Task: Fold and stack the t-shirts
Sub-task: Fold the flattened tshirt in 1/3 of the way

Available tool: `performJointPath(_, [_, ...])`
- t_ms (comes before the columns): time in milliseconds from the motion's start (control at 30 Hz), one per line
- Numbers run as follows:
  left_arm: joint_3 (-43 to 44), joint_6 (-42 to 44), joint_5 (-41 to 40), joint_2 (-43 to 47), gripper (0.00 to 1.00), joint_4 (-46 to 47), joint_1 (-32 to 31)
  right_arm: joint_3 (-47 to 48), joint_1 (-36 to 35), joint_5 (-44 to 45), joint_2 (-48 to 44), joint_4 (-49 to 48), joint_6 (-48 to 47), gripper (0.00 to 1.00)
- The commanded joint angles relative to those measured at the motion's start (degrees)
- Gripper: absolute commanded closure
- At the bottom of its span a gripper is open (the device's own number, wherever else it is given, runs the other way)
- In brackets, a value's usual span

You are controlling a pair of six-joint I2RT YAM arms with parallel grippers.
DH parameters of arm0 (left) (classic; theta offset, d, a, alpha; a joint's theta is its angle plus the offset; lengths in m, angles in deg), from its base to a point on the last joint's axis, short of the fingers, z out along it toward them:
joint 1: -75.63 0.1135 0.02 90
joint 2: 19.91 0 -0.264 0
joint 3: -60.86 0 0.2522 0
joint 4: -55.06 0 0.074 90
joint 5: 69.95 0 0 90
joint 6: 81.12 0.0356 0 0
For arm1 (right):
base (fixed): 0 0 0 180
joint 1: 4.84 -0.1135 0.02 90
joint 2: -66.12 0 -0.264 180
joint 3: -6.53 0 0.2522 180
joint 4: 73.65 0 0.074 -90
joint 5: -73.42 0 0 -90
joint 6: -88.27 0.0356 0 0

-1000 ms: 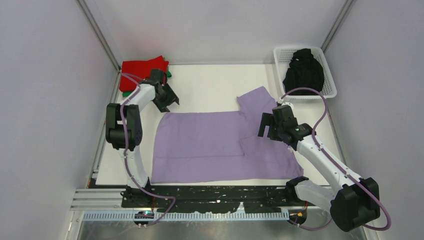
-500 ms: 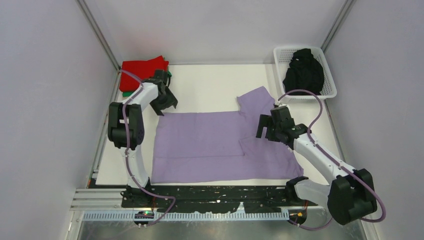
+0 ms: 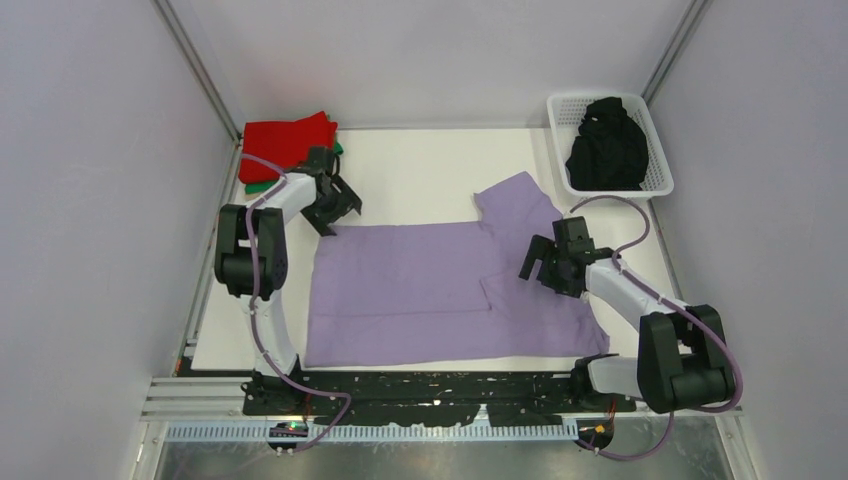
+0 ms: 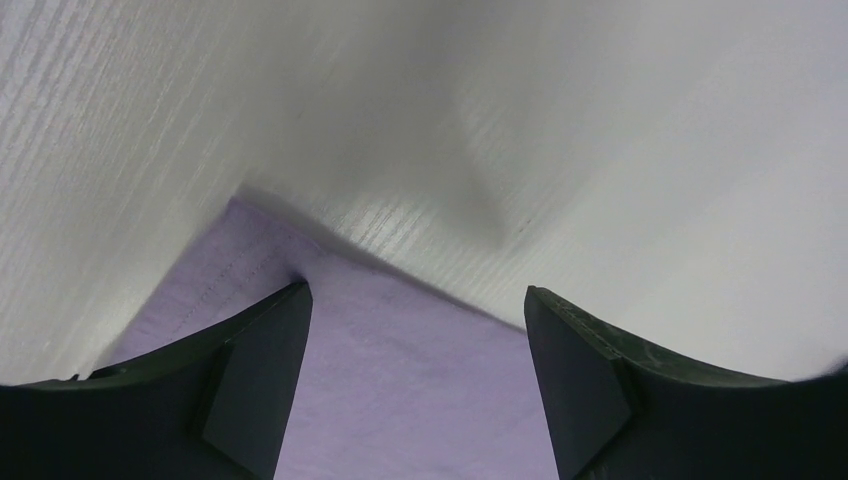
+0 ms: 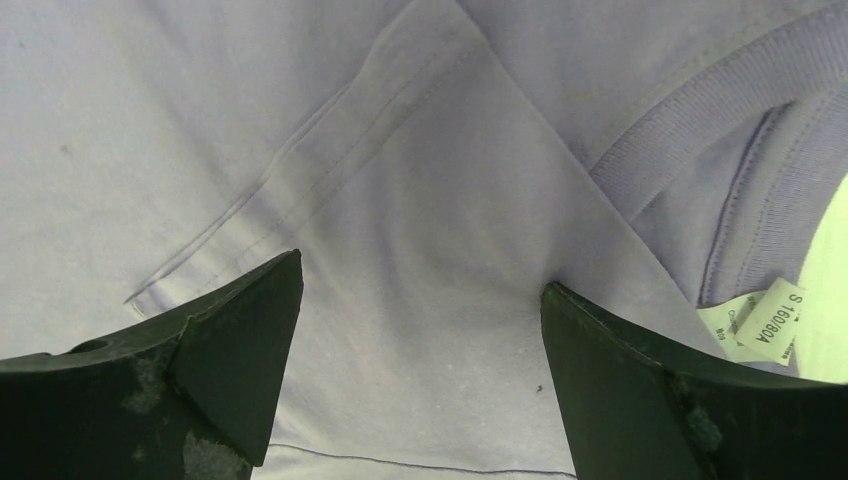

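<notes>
A lavender t-shirt (image 3: pixel 420 290) lies spread flat on the white table, one sleeve folded inward. My left gripper (image 3: pixel 338 212) is open, low over the shirt's far left corner; in the left wrist view the corner (image 4: pixel 400 380) lies just beyond the left finger's tip. My right gripper (image 3: pixel 535 262) is open over the folded sleeve near the collar; the right wrist view shows the cloth (image 5: pixel 420 300) between its fingers (image 5: pixel 235 340), and the neck label (image 5: pixel 765 320). A folded red t-shirt (image 3: pixel 285 140) sits on a green one at the far left corner. A black t-shirt (image 3: pixel 605 145) lies in the basket.
The white lattice basket (image 3: pixel 655 185) stands at the far right corner. Bare white table (image 3: pixel 410 170) lies beyond the lavender shirt. Grey walls enclose the table on three sides. A black rail (image 3: pixel 420 385) runs along the near edge.
My left gripper has stayed by the shirt's far left corner. My right gripper has dropped and moved slightly toward the near edge over the folded sleeve. The shirt has not moved.
</notes>
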Motion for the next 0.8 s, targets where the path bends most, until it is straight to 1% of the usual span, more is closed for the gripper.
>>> performJointPath(0, [-0.4, -1.5, 1.9, 2.5, 0.18, 4.0, 0.4, -1.8, 4.0, 1.1, 1.4, 3.8, 1.1, 0.04])
performJointPath(100, [-0.3, -1.5, 1.9, 2.9, 0.16, 3.7, 0.4, -2.7, 7.6, -0.7, 2.0, 4.6, 1.2, 0.04])
performJointPath(233, [-0.3, -1.6, 0.4, 3.3, 0.15, 2.3, 0.4, -2.8, 10.7, -3.8, 2.1, 6.0, 0.6, 0.05])
performJointPath(333, [-0.3, -1.9, -1.3, 3.3, 0.15, 1.2, 0.4, -2.4, 11.4, -2.7, 0.6, 7.9, 0.3, 0.05])
performJointPath(400, [-0.4, -1.9, -1.3, 3.3, 0.15, 1.5, 0.4, -2.4, 12.4, 0.1, -0.5, 9.2, 0.0, 0.05])
performJointPath(533, [0.1, -2.1, -1.1, 3.0, 0.15, 1.5, 0.4, -3.4, 14.9, -0.3, -1.8, 10.7, -0.5, 0.05])
performJointPath(633, [0.7, -2.1, -2.4, 2.9, 0.16, 0.2, 0.3, -4.3, 15.3, -0.8, -2.7, 11.1, -0.4, 0.04])
performJointPath(733, [1.2, -2.1, -2.7, 2.8, 0.19, -0.3, 0.3, -4.1, 15.4, -0.9, -3.3, 10.9, -0.9, 0.04])
performJointPath(767, [1.9, -2.3, -2.7, 2.5, 0.19, -1.9, 0.2, -3.9, 15.4, -0.8, -3.6, 11.0, -1.1, 0.05])
